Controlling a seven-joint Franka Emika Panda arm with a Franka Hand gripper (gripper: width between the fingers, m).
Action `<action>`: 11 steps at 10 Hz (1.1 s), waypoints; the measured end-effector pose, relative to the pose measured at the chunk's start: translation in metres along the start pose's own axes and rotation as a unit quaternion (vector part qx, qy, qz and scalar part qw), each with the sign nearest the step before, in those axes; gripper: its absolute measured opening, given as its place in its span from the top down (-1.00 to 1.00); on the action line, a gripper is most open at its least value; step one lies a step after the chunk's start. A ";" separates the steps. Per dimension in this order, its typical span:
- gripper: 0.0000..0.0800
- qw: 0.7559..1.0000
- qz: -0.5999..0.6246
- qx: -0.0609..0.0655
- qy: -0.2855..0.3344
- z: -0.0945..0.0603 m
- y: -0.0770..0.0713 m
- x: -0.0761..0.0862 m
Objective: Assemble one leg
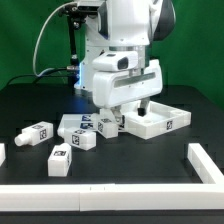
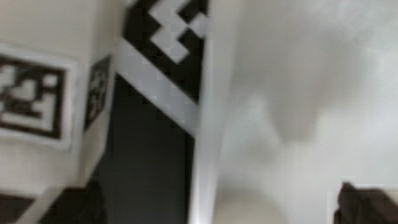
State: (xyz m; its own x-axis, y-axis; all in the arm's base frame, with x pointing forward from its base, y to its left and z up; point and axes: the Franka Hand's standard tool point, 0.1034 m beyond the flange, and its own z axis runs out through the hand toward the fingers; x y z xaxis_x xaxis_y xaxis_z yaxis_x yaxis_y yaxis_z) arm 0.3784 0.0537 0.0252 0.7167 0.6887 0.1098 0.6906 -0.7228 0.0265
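My gripper (image 1: 116,116) is down at the table, over the left edge of the large white square panel (image 1: 158,120) as the exterior view shows it. A white leg (image 1: 107,125) with a black-and-white tag lies just left of it. In the wrist view the gripper (image 2: 214,203) is open, with dark fingertips (image 2: 366,202) at the frame's edges. The panel's blurred white side wall stands between them, very close, and the leg's tag (image 2: 169,30) shows. I cannot tell whether the pads touch it. Other legs lie at the exterior view's left (image 1: 38,133), (image 1: 61,160), (image 1: 85,141).
A flat white piece with tags (image 1: 76,123) lies behind the loose legs. A low white wall (image 1: 110,198) runs along the front, with a side piece at the exterior view's right (image 1: 205,163). The robot's base and cables stand at the back.
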 end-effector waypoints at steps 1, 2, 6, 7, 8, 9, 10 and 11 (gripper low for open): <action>-0.62 1.000 0.000 -0.009 0.013 0.002 0.002 0.003; -0.62 1.000 0.001 -0.004 0.009 0.008 -0.001 0.001; -0.62 1.000 -0.001 -0.002 0.009 0.011 -0.002 0.004; -0.62 1.000 -0.001 0.000 0.007 0.013 -0.003 0.003; -0.62 1.000 -0.001 0.000 0.007 0.013 -0.003 0.003; -0.62 1.000 -0.001 0.000 0.007 0.013 -0.003 0.003; -0.30 1.000 -0.001 0.000 0.007 0.013 -0.003 0.003; 0.05 1.000 -0.001 0.000 0.007 0.013 -0.003 0.003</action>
State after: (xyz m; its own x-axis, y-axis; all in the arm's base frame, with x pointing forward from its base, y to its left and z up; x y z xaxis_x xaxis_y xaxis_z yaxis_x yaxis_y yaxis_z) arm 0.3792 0.0587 0.0126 0.7138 0.6894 0.1236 0.6920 -0.7214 0.0267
